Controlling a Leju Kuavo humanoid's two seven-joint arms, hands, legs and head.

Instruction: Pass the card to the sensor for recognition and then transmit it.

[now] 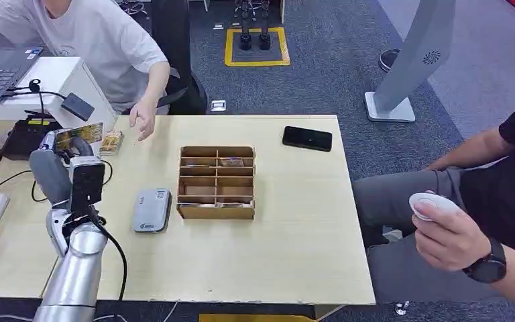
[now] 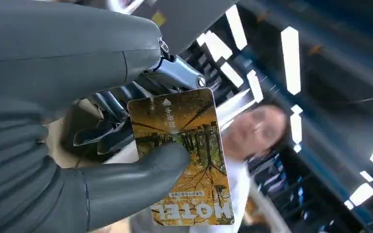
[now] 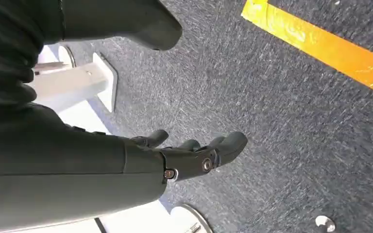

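Observation:
My left hand [image 1: 64,157] is raised over the table's left side and pinches a yellow-brown hotel card [image 1: 79,135] between thumb and fingers. In the left wrist view the card [image 2: 184,155] with its autumn-tree picture stands out past my thumb [image 2: 141,177], tilted toward the person across the table. The grey card sensor [image 1: 152,209] lies flat on the table, to the right of and nearer than my hand. My right hand [image 3: 194,155] hangs over the dark carpet with fingers loosely extended and nothing in it.
A wooden compartment box [image 1: 216,182] holding a few cards stands mid-table. More cards [image 1: 111,142] lie behind my left hand. A black phone [image 1: 307,138] lies at the back right. One person [image 1: 87,40] reaches a hand over the far edge; another [image 1: 469,221] sits right, holding a white device.

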